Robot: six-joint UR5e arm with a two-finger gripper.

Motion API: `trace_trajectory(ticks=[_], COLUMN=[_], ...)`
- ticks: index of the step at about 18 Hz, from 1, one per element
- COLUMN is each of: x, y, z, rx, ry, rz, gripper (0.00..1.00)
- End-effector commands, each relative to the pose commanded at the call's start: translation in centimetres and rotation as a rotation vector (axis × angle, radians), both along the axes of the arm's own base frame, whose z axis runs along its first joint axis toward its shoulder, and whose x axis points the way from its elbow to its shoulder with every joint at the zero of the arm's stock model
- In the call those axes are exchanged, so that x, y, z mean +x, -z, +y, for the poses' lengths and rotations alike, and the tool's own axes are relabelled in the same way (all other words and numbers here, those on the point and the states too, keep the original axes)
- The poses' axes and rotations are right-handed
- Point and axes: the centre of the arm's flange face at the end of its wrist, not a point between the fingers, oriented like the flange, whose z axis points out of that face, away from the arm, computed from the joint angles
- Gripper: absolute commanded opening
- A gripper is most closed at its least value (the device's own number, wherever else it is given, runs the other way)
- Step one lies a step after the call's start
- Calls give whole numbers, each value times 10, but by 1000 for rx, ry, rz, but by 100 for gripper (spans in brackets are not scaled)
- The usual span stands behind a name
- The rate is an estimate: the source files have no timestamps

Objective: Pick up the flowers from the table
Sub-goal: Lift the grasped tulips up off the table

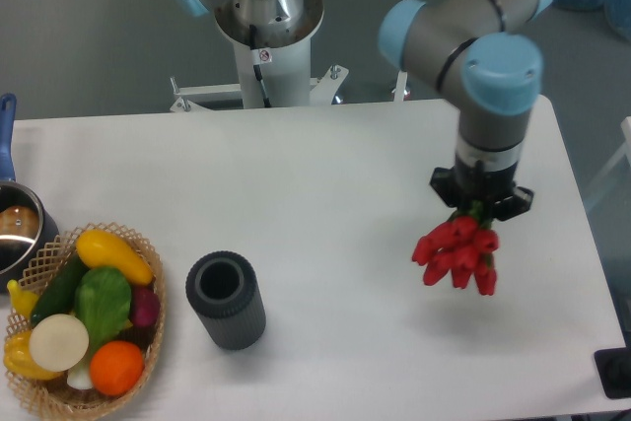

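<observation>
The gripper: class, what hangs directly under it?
Red tulip buds of the flowers hang below the gripper, over the white table. The stems are hidden by the gripper and arm.
</observation>
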Motion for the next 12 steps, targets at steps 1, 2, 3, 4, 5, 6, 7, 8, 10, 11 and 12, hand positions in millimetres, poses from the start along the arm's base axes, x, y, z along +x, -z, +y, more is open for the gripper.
trace_trajectory(ticks=[1,2,3,4,5,6,7,8,10,11,12], x=[-2,-3,-3,-3,-3,-4,-5,-5,-5,-5,-5], y=[-1,-1,-1,-4,-8,-8,-9,-8,-8,-8,-8], z=[0,-1,-1,-1,-1,-2,-3,-3,-3,-3,-3], rx=[1,-1,-6,-14,-21,-27,-29,-31,-32,-32,-32], ry=[3,17,36,51,63,69,71,70,70,70,70], rz=[3,3,0,-8,-15,-23,-24,-25,-24,-24,-24], gripper=[0,0,0,0,0,0,0,0,0,0,0])
